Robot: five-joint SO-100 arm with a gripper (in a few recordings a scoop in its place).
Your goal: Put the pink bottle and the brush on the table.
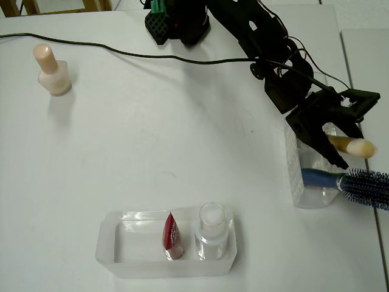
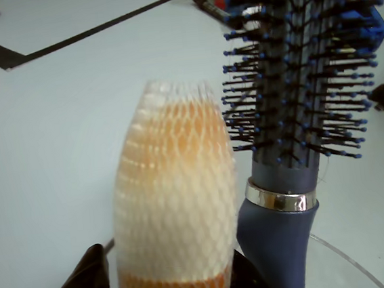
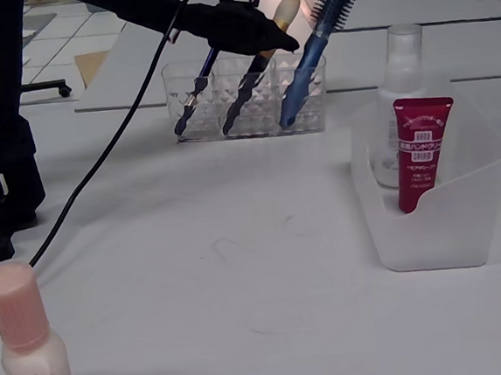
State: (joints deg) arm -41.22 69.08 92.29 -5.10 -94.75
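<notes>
The pink bottle [image 1: 53, 70] stands upright on the white table [image 1: 182, 140] at the far left, also near the front left in the fixed view [image 3: 27, 347]. The brush [image 1: 355, 146] leans in a clear holder [image 1: 304, 182] at the right, its cream tip in a net sleeve [image 2: 173, 200]. My gripper [image 1: 345, 145] reaches over the holder, and its black fingers [image 2: 83, 287] are closing around the brush just below the bristles. In the fixed view the gripper [image 3: 274, 38] is about to grip the brush [image 3: 286, 9] near its top, with the handle still down in the holder.
A blue hairbrush [image 1: 364, 181] leans in the same holder right beside the brush [image 2: 297, 106]. A thin dark pencil [image 3: 194, 91] stands in the holder [image 3: 242, 96]. A clear tray [image 1: 115, 243] holds a red sachet [image 1: 172, 236] and a clear bottle [image 1: 211, 234]. A black cable [image 1: 121, 52] crosses the table.
</notes>
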